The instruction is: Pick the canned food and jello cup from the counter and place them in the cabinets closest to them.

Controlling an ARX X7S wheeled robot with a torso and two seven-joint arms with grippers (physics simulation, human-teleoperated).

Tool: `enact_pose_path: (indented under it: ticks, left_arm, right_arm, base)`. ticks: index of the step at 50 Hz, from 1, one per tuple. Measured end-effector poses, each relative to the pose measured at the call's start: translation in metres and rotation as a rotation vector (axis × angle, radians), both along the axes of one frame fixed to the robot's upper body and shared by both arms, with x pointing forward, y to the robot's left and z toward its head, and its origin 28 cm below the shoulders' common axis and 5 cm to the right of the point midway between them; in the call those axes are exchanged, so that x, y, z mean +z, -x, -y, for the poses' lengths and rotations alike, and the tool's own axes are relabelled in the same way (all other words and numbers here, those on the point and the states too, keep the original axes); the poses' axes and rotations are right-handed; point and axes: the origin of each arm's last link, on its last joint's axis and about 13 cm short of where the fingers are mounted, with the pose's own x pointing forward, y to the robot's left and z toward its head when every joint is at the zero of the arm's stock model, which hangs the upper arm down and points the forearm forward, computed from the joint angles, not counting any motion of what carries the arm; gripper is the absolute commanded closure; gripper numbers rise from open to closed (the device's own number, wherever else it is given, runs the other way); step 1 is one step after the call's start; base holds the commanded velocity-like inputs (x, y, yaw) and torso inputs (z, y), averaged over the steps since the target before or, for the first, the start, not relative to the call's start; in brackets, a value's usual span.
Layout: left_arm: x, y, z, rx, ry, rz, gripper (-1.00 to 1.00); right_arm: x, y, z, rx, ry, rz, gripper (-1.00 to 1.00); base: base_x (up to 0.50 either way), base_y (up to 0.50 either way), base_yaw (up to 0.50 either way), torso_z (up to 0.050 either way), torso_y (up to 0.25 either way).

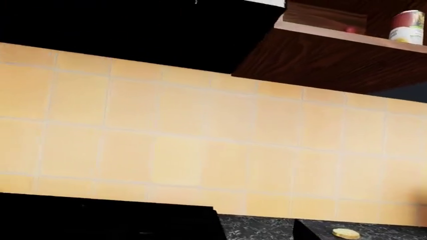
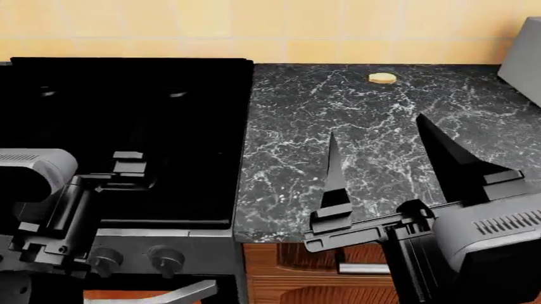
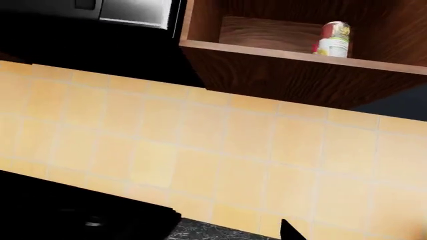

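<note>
The canned food (image 3: 331, 39) stands upright on the shelf of an open wooden wall cabinet (image 3: 287, 75). The left wrist view also shows the canned food (image 1: 407, 27), at the edge of that shelf. The jello cup is out of view. My right gripper (image 2: 374, 125) hovers over the marble counter (image 2: 287, 158), open, with nothing between its two black fingers (image 2: 335, 177). My left gripper (image 2: 128, 166) hangs low over the black stove (image 2: 127, 107). Its dark fingers blend with the stove there, but no object shows between them, so it looks empty.
A flat yellowish lump (image 2: 382, 78) lies on the counter near the tiled wall (image 2: 253, 25). A grey object (image 2: 526, 57) juts in at the far right. Stove knobs (image 2: 165, 258) and a drawer handle (image 2: 363, 268) sit below the counter's front edge.
</note>
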Motion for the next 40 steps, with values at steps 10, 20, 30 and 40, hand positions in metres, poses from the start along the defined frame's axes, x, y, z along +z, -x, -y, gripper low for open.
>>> enact_pose_path:
  ticks: [10,20,30,40]
  left_arm:
    - [-0.0003,0.0012,-0.0006,-0.003,0.015,-0.013,-1.00]
    - [0.0006,0.0042,-0.0006,-0.006,0.016,-0.009,-1.00]
    - [0.0016,0.0064,-0.0009,-0.004,0.012,0.002,-1.00]
    - [0.0018,0.0074,-0.0007,-0.008,0.008,0.005,-1.00]
  right_arm:
    - [-0.0004,0.0014,0.0001,-0.004,-0.007,0.013,-1.00]
    - [0.0000,0.0028,-0.0001,-0.006,-0.011,0.021,-1.00]
    - [-0.0001,0.0037,-0.0003,-0.005,-0.013,0.025,-1.00]
    - [-0.0005,0.0038,-0.0009,-0.003,-0.012,0.024,-1.00]
  base:
    - [-0.01,0.50,0.00,0.000,0.000]
    - [-0.01,0.50,0.00,0.000,0.000]
    - [0.00,0.50,0.00,0.000,0.000]
    - [0.00,0.50,0.00,0.000,0.000]
